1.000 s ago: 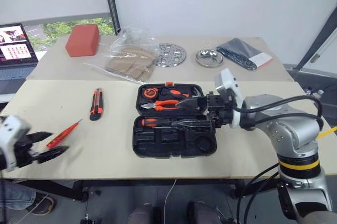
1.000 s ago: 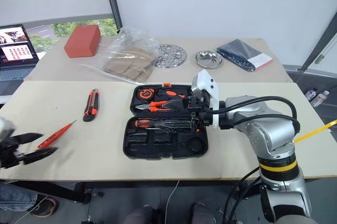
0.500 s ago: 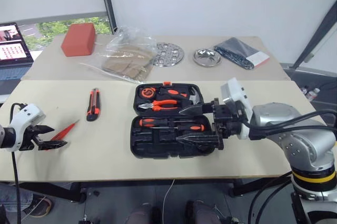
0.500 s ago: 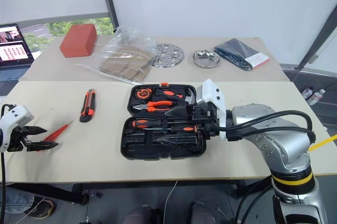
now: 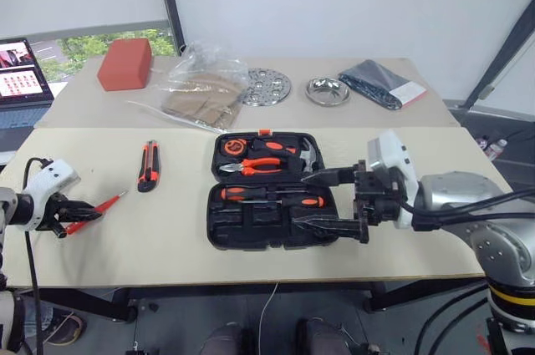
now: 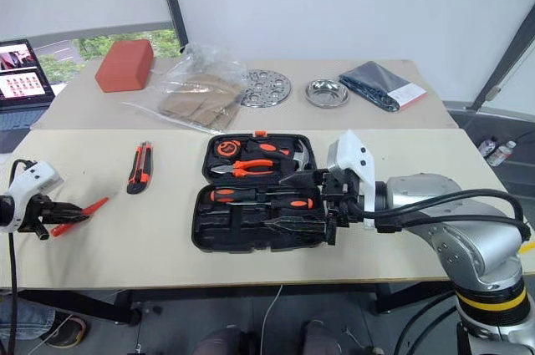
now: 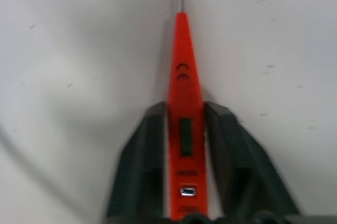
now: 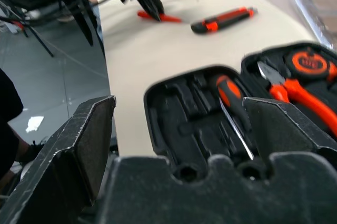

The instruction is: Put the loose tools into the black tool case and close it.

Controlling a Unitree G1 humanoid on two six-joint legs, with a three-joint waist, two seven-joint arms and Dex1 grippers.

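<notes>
The black tool case (image 5: 251, 226) lies open at the table's middle, with two black-and-orange screwdrivers (image 5: 269, 195) in its near half. A slim orange tester screwdriver (image 5: 104, 203) lies flat near the table's left edge, and my left gripper (image 5: 87, 215) is shut on its handle end (image 7: 181, 113), one finger on each side. The black-and-orange utility knife (image 5: 149, 164) lies loose between the tester and the case. My right gripper (image 5: 299, 200) hovers open over the case's right end, holding nothing.
Pliers (image 5: 255, 164), a tape measure (image 5: 233, 147) and a hammer sit in the case's far half. On the back table are a red box (image 5: 125, 63), a plastic bag (image 5: 205, 88), a metal disc (image 5: 269, 86), a metal bowl (image 5: 326, 90), a dark folded bag (image 5: 389, 86) and a laptop (image 5: 21, 71).
My left gripper moved forward onto the tester screwdriver and closed on it. My right gripper drew back to the right, away from the case's middle, still open.
</notes>
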